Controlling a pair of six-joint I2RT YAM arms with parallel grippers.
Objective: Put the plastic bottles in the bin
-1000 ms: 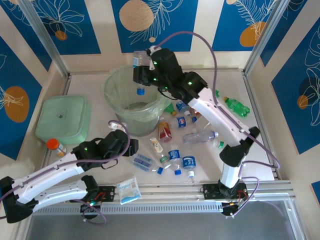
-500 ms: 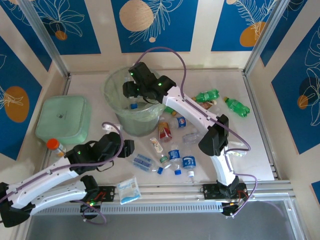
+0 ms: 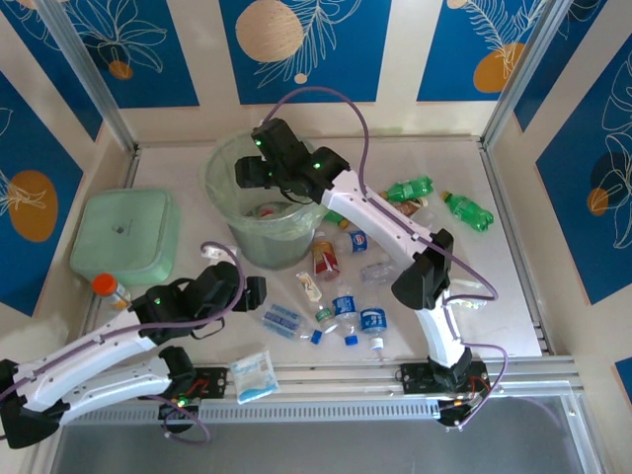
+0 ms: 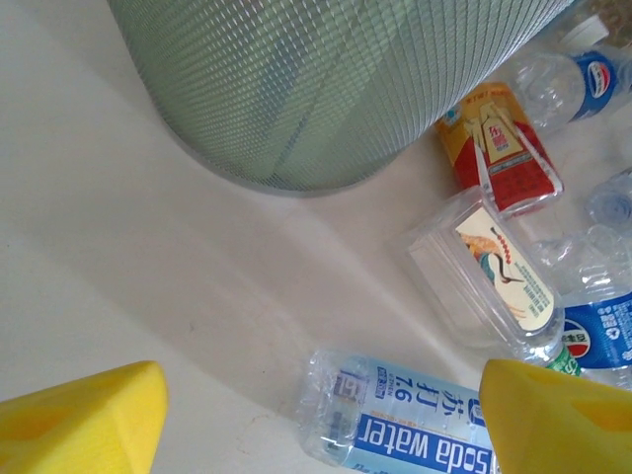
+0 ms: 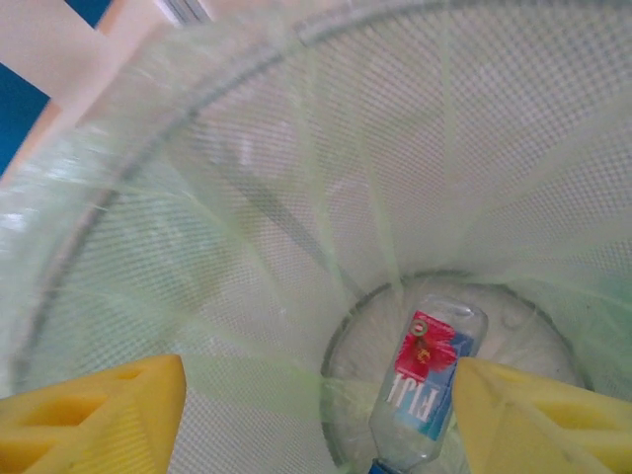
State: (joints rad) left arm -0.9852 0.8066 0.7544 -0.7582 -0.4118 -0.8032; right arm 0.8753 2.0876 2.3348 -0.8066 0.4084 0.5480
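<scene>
Right gripper [image 5: 316,410]: I am hovering it in the mouth of the bin [image 5: 296,197], yellow fingers spread wide at the bottom corners of the wrist frame, gripping nothing.
Binned bottle [image 5: 427,380]: red-labelled, it is lying on the bin's floor at lower right, clear of my fingers.
Left gripper [image 4: 316,425]: I am holding it low over the table [image 4: 148,267], fingers gaping, nothing held.
Soda-water bottle [image 4: 395,434]: it is lying between those fingers at the bottom edge.
Loose bottles [image 3: 344,303]: they are lying scattered right of centre in the overhead frame, below and right of the bin.
</scene>
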